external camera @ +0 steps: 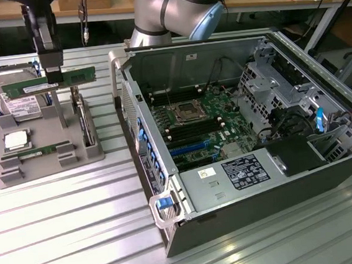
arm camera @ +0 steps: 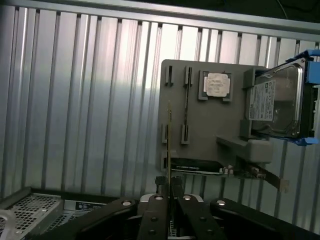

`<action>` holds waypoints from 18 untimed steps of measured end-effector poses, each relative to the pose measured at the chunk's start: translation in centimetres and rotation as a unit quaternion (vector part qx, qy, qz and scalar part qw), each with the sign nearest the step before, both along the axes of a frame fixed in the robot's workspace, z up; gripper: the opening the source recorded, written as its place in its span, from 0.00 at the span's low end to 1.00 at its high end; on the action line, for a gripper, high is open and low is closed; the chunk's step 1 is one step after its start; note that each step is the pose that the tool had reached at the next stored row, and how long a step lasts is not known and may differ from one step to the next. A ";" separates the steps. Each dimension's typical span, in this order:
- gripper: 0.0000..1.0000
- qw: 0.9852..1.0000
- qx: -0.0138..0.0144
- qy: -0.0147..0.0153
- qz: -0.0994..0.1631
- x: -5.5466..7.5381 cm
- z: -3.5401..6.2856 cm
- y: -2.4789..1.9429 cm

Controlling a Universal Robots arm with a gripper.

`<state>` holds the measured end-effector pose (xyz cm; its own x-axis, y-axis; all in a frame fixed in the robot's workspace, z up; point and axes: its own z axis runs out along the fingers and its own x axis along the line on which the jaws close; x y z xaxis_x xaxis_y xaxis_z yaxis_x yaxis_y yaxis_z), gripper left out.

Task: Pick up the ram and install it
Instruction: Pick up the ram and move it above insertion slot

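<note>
A ribbed metal worktop [external camera: 61, 230] is seen nearest. On it, toward the exterior view's right, an open computer case [external camera: 233, 210] is laid on its side, with its motherboard [external camera: 194, 127] exposed. Toward the exterior view's left, a grey holder [external camera: 48, 166] is set on the worktop. A second green stick [external camera: 37, 151] and a square silver processor [external camera: 16, 140] are lodged in it, and a hard drive [external camera: 17, 105] is propped at its far end. Above the holder, the gripper [external camera: 53, 75] is pointed straight down. Its jaws are clamped on the ram [external camera: 74, 75], gripped near its middle and held level in the air, well apart from the case. In the wrist view, the ram [arm camera: 169, 140] is seen edge-on between the jaws of the gripper [arm camera: 169, 192].
</note>
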<state>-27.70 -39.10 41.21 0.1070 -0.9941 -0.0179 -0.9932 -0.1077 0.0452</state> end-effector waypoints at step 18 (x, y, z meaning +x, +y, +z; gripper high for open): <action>0.13 1.000 0.000 0.000 -0.027 14.4 -0.17 0.00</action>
<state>-13.26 -39.10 41.04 0.0522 -0.9985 -0.0172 -0.9975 -0.0529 0.0458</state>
